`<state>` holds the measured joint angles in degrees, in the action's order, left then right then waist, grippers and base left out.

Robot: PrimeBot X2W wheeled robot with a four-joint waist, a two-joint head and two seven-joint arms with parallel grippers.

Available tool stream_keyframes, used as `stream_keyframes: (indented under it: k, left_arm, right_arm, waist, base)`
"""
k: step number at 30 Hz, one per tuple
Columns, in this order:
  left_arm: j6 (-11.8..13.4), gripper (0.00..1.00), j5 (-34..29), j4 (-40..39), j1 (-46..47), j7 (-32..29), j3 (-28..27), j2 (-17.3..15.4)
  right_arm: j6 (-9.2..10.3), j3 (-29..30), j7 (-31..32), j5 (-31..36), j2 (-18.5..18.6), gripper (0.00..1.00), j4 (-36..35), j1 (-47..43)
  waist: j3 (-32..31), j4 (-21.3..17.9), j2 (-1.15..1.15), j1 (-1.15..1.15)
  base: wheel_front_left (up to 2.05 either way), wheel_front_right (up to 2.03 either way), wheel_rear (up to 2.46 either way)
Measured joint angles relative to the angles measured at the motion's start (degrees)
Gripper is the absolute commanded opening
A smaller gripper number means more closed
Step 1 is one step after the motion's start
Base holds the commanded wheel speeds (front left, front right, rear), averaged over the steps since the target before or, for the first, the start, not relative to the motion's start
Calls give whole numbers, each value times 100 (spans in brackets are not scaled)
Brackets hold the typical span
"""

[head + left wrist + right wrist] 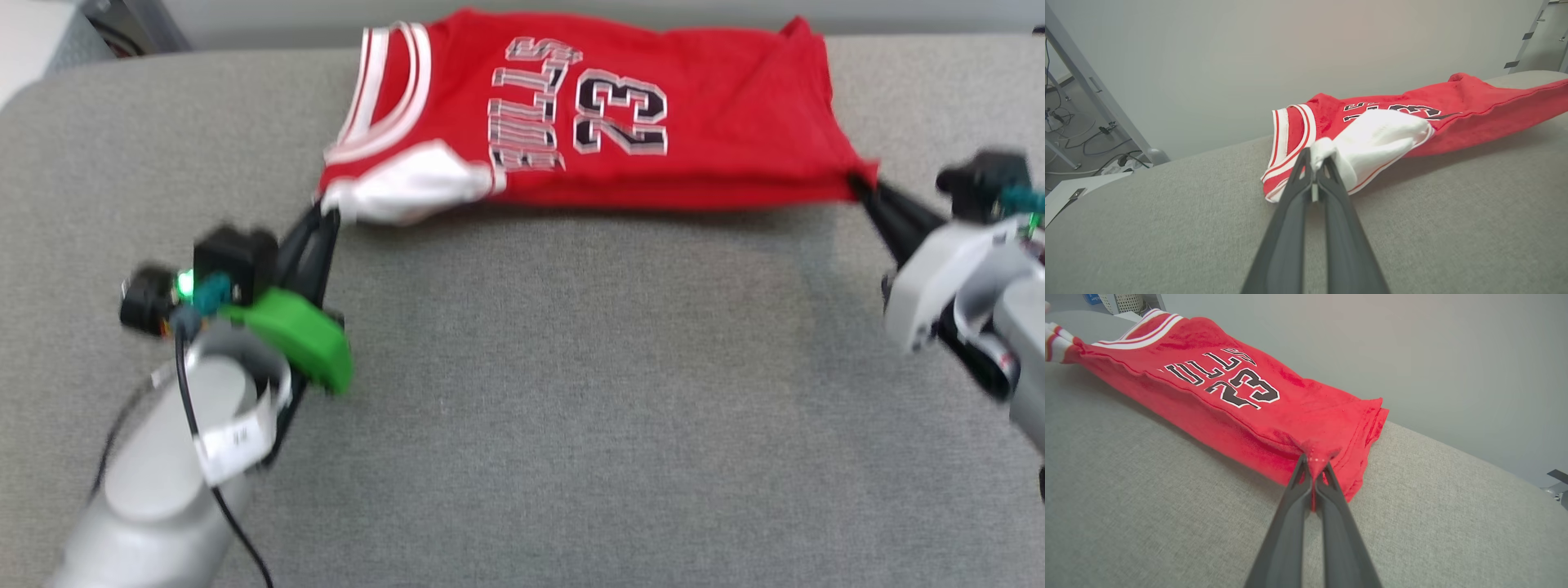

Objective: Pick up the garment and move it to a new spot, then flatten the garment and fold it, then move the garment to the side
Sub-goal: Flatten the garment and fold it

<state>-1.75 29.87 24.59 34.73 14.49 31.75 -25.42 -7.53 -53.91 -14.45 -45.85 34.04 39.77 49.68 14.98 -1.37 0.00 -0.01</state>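
The garment [637, 131], a red jersey with white sleeves and a black "23", lies front up at the far side of the grey padded table [522, 392], its near edge lifted. My left gripper [323, 214] is shut on the white sleeve at the garment's near left corner; in the left wrist view the left gripper [1315, 163] pinches white cloth of the garment [1474, 106]. My right gripper [859, 186] is shut on the near right hem corner; in the right wrist view the right gripper [1314, 463] bites red cloth of the garment [1241, 400].
The grey table runs wide and bare toward me in front of the garment. A pale wall [1290, 49] stands behind its far edge. Cables and a metal frame leg [1098, 90] sit on the floor beyond the table's left end.
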Motion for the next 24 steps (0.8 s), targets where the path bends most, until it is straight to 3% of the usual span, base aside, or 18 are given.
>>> stream_keyframes:
  k: [14,24]
  left_arm:
    - [653,0,770,-1383,-2932,-354,131,-246]
    - [956,0,1166,-1867,-4221,-694,376,-229]
  right_arm:
    - [0,318,-12,-416,633,0,-817,-2276]
    - [-1,770,133,-688,954,0,-1390,-3859]
  waist:
    - [-1087,90,0,0]
    - [-1604,110,0,0]
  base:
    - [0,0,0]
    - [0,0,0]
